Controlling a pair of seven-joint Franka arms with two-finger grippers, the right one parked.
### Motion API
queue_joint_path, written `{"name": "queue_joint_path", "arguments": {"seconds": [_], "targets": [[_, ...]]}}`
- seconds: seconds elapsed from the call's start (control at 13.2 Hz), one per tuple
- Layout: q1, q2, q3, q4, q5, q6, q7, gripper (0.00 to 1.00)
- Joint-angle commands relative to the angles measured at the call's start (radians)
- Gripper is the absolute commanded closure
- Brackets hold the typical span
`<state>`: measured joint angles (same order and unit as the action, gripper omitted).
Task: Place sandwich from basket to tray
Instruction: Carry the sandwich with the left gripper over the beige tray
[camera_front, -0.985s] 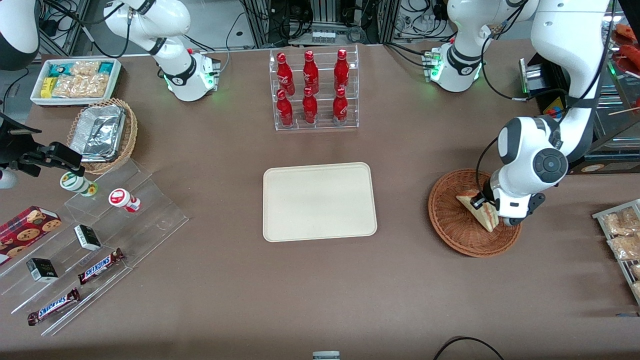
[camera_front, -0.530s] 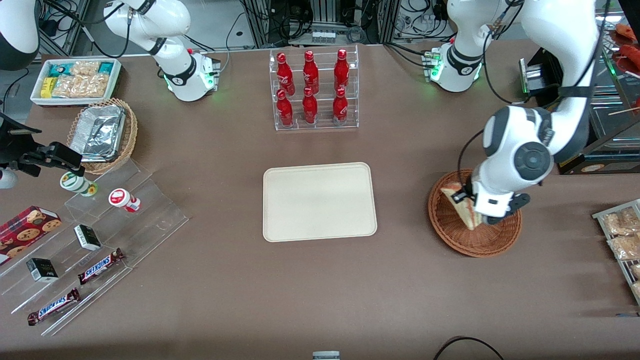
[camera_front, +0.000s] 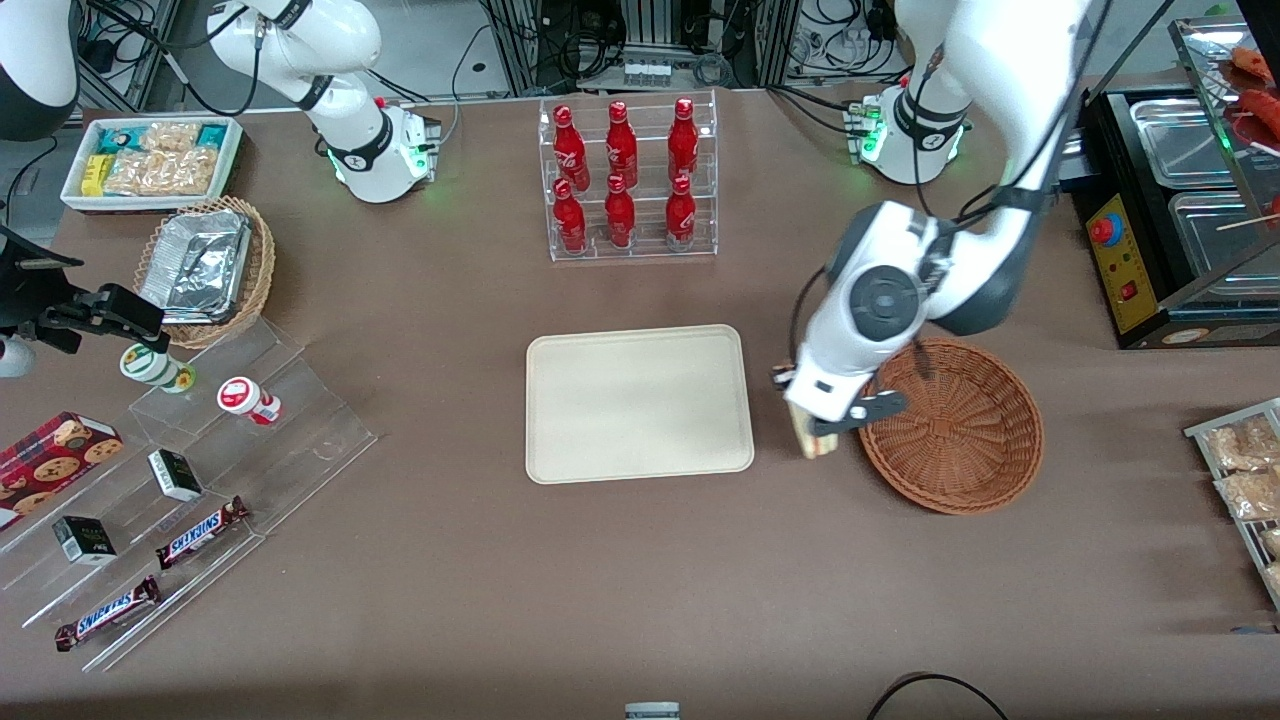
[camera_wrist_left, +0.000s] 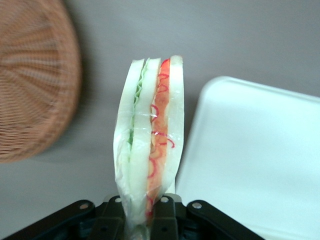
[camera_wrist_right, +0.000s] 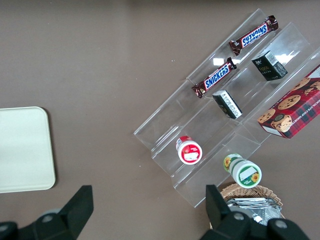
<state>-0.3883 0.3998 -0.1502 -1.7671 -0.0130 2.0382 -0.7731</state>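
My left gripper (camera_front: 812, 428) (camera_wrist_left: 141, 212) is shut on the sandwich (camera_wrist_left: 150, 140), a clear-wrapped wedge with green and red filling between pale bread slices. In the front view the sandwich (camera_front: 808, 440) hangs in the air above the bare table, between the basket (camera_front: 955, 430) and the tray (camera_front: 638, 402). The reddish-brown wicker basket (camera_wrist_left: 35, 80) holds nothing. The cream tray (camera_wrist_left: 255, 155) lies flat with nothing on it, close beside the sandwich's tip.
A clear rack of red bottles (camera_front: 625, 180) stands farther from the front camera than the tray. A black appliance (camera_front: 1180, 210) and a rack of snack packets (camera_front: 1245, 470) sit at the working arm's end. Clear stepped shelves with snacks (camera_front: 190, 480) lie toward the parked arm's end.
The gripper has lifted the sandwich out of the basket and carried it sideways toward the tray. The basket is left with nothing in it.
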Motion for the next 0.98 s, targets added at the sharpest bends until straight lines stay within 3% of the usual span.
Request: {"name": "queue_joint_path", "arguments": {"seconds": [0.0, 0.45, 0.91], "targets": [[-0.090, 0.135, 0.011, 0.168, -0.016, -0.036, -0.034, 1.00], [-0.273, 0.348, 0.011, 0.391, -0.018, -0.020, -0.175, 1.00], [-0.334, 0.392, 0.020, 0.413, 0.002, 0.028, -0.219, 1.00]]}}
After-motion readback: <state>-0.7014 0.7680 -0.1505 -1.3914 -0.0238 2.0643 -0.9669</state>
